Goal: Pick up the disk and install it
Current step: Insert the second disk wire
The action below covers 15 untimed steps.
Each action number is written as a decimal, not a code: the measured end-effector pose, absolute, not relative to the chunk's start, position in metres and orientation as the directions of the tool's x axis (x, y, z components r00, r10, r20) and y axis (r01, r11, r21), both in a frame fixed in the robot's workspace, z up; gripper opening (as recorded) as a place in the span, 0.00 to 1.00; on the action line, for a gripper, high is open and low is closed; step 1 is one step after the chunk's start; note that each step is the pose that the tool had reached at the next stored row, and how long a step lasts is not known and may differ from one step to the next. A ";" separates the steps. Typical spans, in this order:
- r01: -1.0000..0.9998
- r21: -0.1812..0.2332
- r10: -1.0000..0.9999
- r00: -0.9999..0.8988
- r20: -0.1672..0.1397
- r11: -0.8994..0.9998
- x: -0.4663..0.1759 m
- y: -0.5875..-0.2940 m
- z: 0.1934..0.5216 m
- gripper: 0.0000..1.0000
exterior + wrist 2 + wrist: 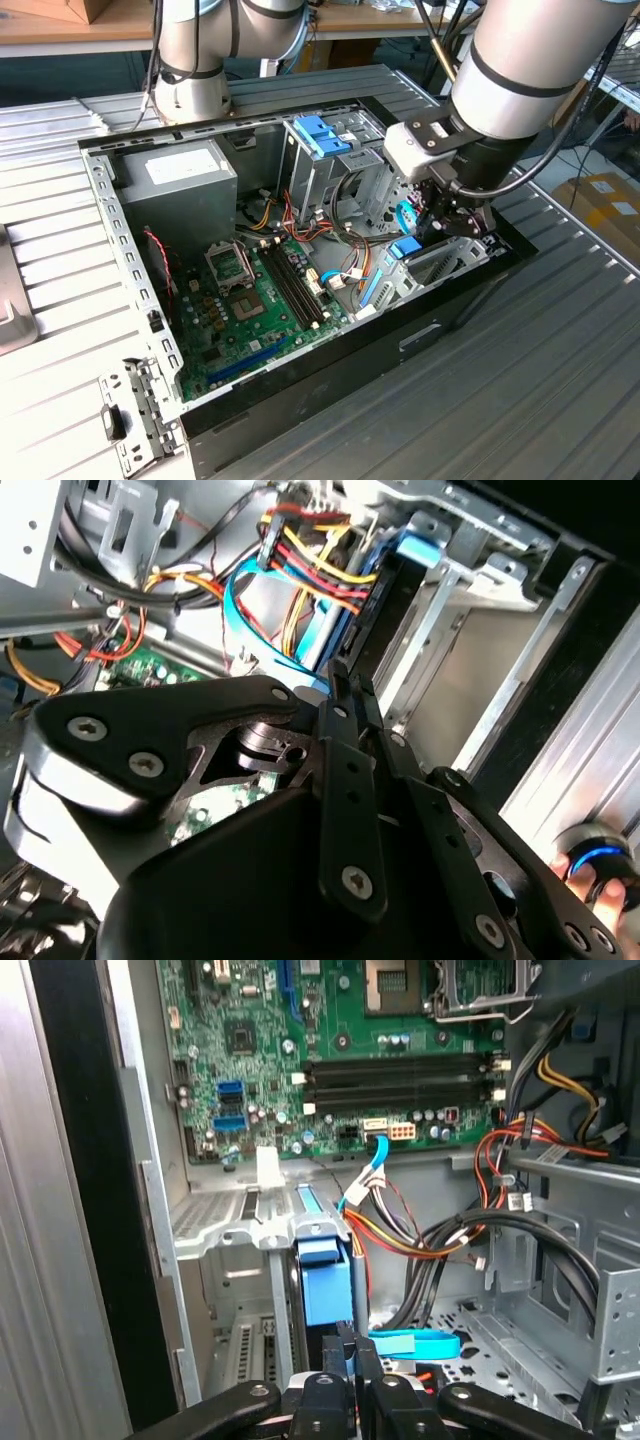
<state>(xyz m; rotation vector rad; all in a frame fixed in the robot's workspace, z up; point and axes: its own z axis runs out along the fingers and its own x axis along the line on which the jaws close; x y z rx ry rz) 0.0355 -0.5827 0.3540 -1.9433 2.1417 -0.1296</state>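
Disk [325, 1282]: standing edge-on between the metal guides of the drive bay [215, 1230], at about 3 o'clock from the motherboard [255, 300] in the exterior view. Gripper [350, 1345]: clenched, fingers nearly together with something thin between, tips right at the blue rail end. Step judged: insertion, apparently not fully seated. Requires straight pressure along the guides, clear of the cables [400, 1235].

One disk [325, 1280], one motherboard [262, 300], one power supply [180, 185], two robot arms [530, 70].

Ribbed metal table [560, 400]; wooden bench [60, 25] behind.
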 end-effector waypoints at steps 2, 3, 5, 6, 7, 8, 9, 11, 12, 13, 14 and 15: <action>-0.960 -0.257 -0.989 -0.079 -0.124 0.108 0.036 -0.583 0.354 0.16; -0.957 -0.268 -0.989 -0.077 -0.125 0.108 0.036 -0.583 0.354 0.16; -0.955 -0.277 -0.989 -0.076 -0.127 0.109 0.036 -0.583 0.353 0.16; -0.955 -0.277 -0.989 -0.076 -0.127 0.109 0.036 -0.583 0.353 0.16; -0.955 -0.277 -0.989 -0.076 -0.127 0.109 0.036 -0.583 0.353 0.16; -0.955 -0.277 -0.989 -0.076 -0.127 0.109 0.036 -0.583 0.353 0.16; -0.955 -0.276 -0.989 -0.076 -0.129 0.109 0.036 -0.583 0.352 0.16; -0.955 -0.276 -0.989 -0.076 -0.130 0.110 0.036 -0.583 0.350 0.16; -0.955 -0.276 -0.989 -0.076 -0.130 0.110 0.036 -0.583 0.350 0.16; -0.955 -0.276 -0.989 -0.075 -0.130 0.109 0.036 -0.583 0.350 0.16; -0.955 -0.276 -0.989 -0.070 -0.130 0.104 0.039 -0.583 0.349 0.16; -0.956 -0.276 -0.989 -0.068 -0.130 0.102 0.040 -0.583 0.349 0.16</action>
